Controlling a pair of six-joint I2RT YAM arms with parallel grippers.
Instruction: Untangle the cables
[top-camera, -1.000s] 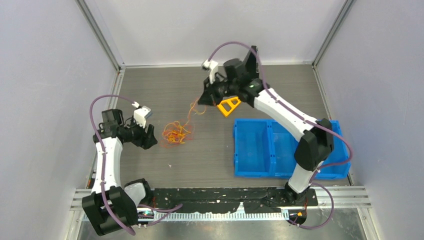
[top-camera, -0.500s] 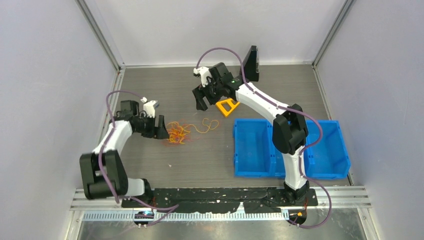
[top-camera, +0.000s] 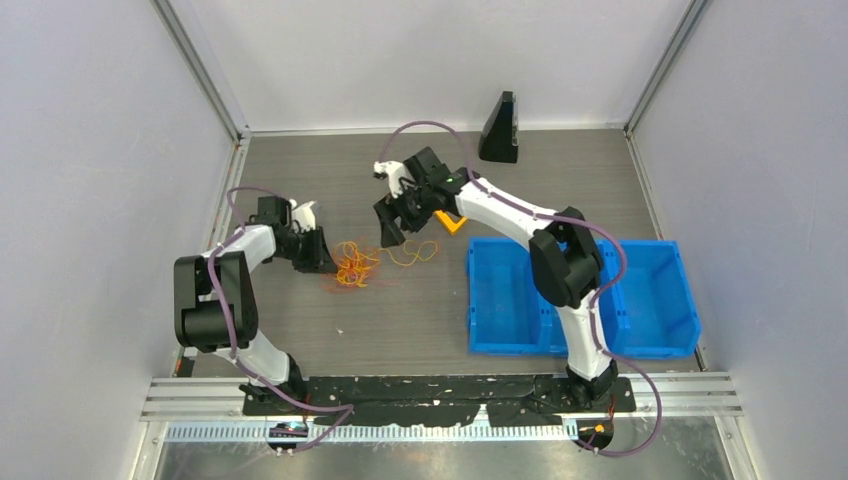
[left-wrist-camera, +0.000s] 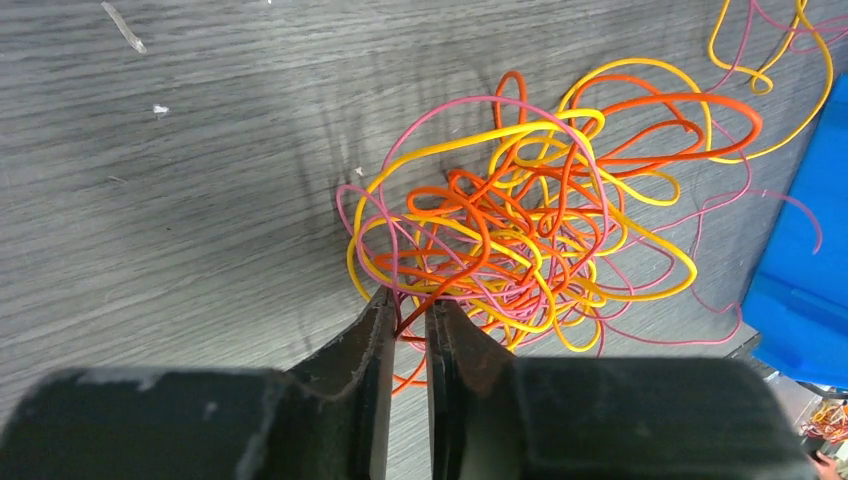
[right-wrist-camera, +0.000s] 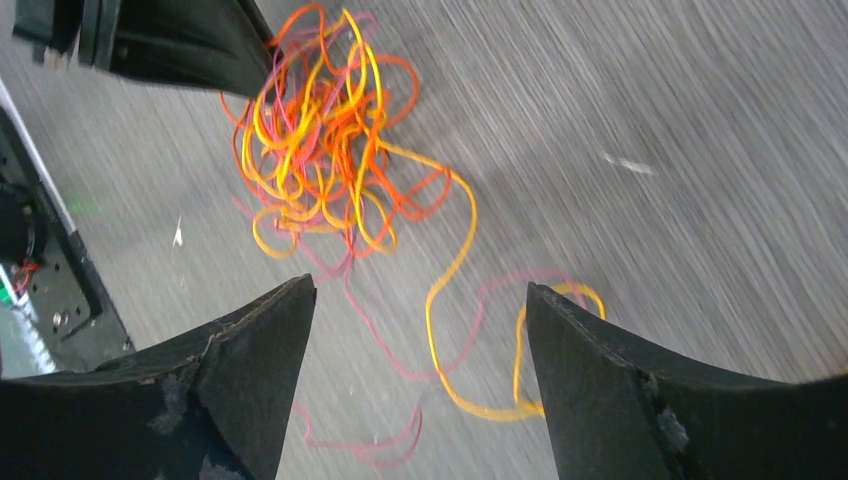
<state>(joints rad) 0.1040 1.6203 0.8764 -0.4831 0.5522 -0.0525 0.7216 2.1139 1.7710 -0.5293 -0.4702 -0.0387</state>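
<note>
- Left wrist view: the left gripper (left-wrist-camera: 410, 305) has its fingers almost together, pinched on an orange strand at the near edge of the cables (left-wrist-camera: 520, 230).
- Right wrist view: the right gripper (right-wrist-camera: 420, 290) is spread wide and holds nothing. It hangs over a yellow strand (right-wrist-camera: 432, 320) that trails out of the tangle.
- From the top camera, the cables (top-camera: 352, 266) lie in one heap on the table (top-camera: 420, 320), left of centre, between the two grippers. The left gripper (top-camera: 322, 262) is at the heap's left edge and the right gripper (top-camera: 388, 232) is just to its upper right.
- Strands are orange, yellow and pink; I cannot count them.
- Count: two arms, one blue bin (top-camera: 505, 295) with three compartments, one yellow frame (top-camera: 452, 222) partly behind the right arm, and one black stand (top-camera: 500, 128) at the far edge.
</note>
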